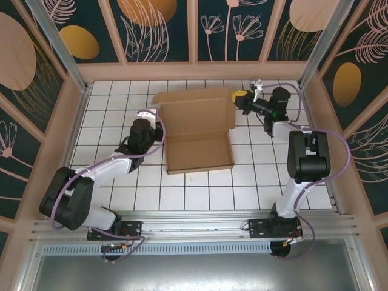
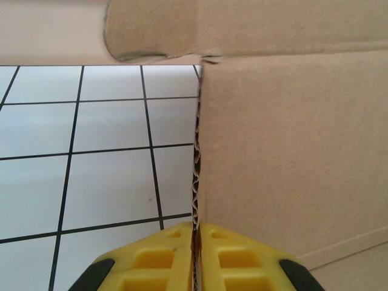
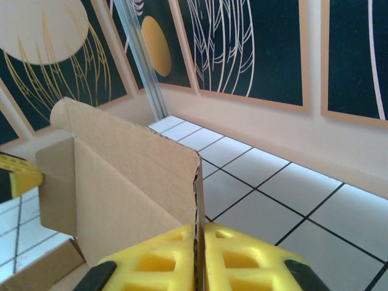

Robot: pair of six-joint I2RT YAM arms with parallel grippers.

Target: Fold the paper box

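The left tool [image 2: 195, 254] is clamped on the left lid flap of the plain brown corrugated cardboard box [image 1: 199, 130]; the right tool [image 3: 199, 257] is clamped on its far-right flap edge. The box lies centrally on the white tiled surface [image 1: 254, 182]. Judged light, stiff and crease-prone: grip panel edges near score lines.

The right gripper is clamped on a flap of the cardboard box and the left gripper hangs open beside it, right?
Not quite. The left gripper is not open: the left wrist view shows its yellow fingers shut on the corrugated edge of the paper box. The right gripper is clamped on a flap, as you said.
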